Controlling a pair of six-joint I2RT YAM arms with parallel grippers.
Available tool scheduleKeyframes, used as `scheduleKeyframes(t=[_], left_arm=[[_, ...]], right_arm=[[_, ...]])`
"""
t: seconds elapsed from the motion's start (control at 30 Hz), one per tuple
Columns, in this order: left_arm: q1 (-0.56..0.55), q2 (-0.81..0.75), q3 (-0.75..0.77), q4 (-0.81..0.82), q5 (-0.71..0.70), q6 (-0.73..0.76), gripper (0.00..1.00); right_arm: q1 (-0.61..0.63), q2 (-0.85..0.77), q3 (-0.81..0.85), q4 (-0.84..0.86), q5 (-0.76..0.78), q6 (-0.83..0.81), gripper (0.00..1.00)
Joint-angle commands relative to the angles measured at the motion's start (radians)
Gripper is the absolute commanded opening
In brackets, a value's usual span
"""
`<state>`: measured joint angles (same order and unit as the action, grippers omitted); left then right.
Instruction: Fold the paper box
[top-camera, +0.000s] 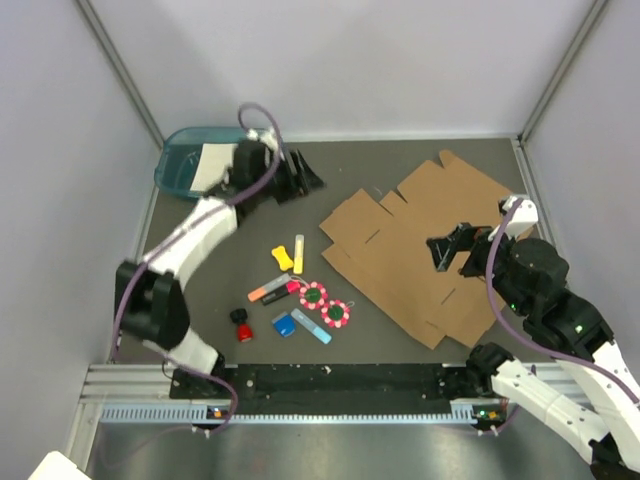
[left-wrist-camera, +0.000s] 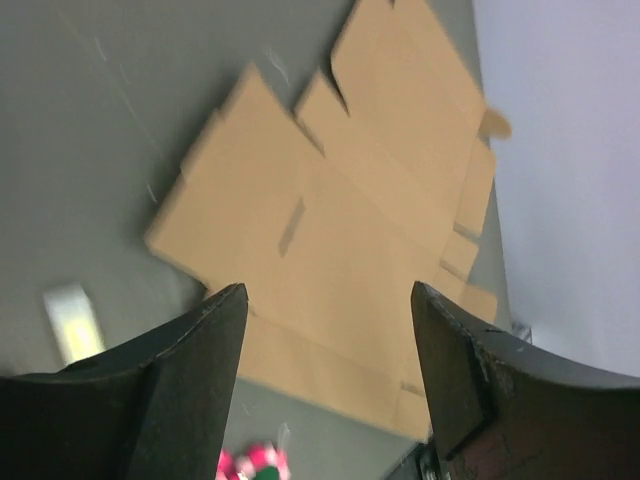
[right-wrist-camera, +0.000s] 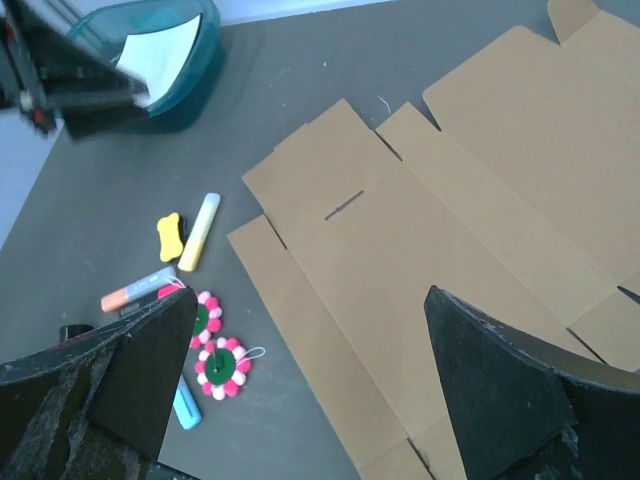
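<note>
The paper box (top-camera: 400, 240) is a flat brown die-cut cardboard sheet with flaps and creases, lying unfolded on the right half of the dark table. It also shows in the left wrist view (left-wrist-camera: 340, 230) and the right wrist view (right-wrist-camera: 450, 230). My left gripper (top-camera: 300, 180) is open and empty, held above the table left of the sheet's far-left flap, its own view (left-wrist-camera: 328, 290) looking across the sheet. My right gripper (top-camera: 445, 252) is open and empty, hovering over the middle of the sheet; in its wrist view (right-wrist-camera: 310, 295) nothing sits between the jaws.
A teal plastic tray (top-camera: 180, 165) holding a white paper sheet (top-camera: 210, 165) stands at the back left. Small items lie left of the box: a yellow marker (top-camera: 298, 254), two pink-and-green pompom flowers (top-camera: 325, 305), blue pieces (top-camera: 300, 325), an orange marker (top-camera: 268, 292). Walls enclose the table.
</note>
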<state>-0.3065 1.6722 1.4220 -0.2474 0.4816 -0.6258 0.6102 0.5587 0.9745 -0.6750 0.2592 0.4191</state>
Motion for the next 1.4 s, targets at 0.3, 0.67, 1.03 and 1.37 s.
scheduleKeyframes(t=[0.3, 0.67, 1.03, 1.37], left_arm=[[-0.767, -0.344, -0.647, 0.369, -1.116, -0.797, 0.74], [-0.854, -0.097, -0.732, 0.685, -1.043, -0.900, 0.67], [-0.902, -0.019, -0.750, 0.639, -0.985, -1.058, 0.68], [-0.916, 0.023, -0.767, 0.628, -1.027, -1.097, 0.68]], right_arm=[[-0.004, -0.013, -0.063, 0.075, 0.020, 0.021, 0.99], [-0.004, -0.048, -0.119, 0.075, 0.006, 0.030, 0.99], [-0.004, -0.025, -0.155, 0.086, 0.005, 0.030, 0.99], [-0.004, -0.025, -0.168, 0.091, 0.002, 0.030, 0.99]])
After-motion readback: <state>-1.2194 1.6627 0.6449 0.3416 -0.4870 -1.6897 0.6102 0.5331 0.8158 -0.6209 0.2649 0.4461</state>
